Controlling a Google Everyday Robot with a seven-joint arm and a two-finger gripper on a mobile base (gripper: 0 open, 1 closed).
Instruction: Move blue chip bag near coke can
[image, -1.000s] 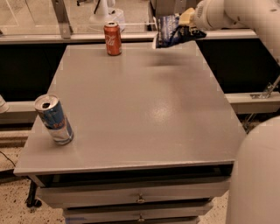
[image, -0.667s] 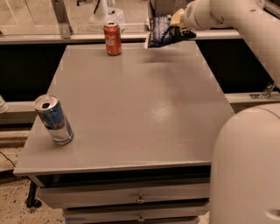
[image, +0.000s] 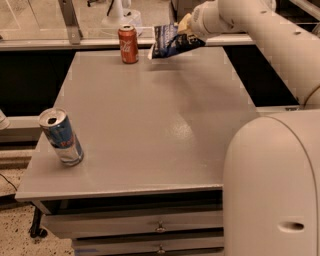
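The blue chip bag is dark navy with white lettering. It hangs in the air above the far edge of the grey table, tilted. My gripper is shut on the bag's right end, at the end of my white arm reaching in from the right. The coke can is red with white script and stands upright at the table's far edge. It is just left of the bag, with a small gap between them.
A blue-and-silver energy drink can stands near the table's front left corner. Part of my white arm fills the lower right. Drawers sit under the table front. A glass rail and a floor stand lie behind the table.
My gripper has carried the chip bag leftward along the far edge, toward the coke can. The two cans have not moved.
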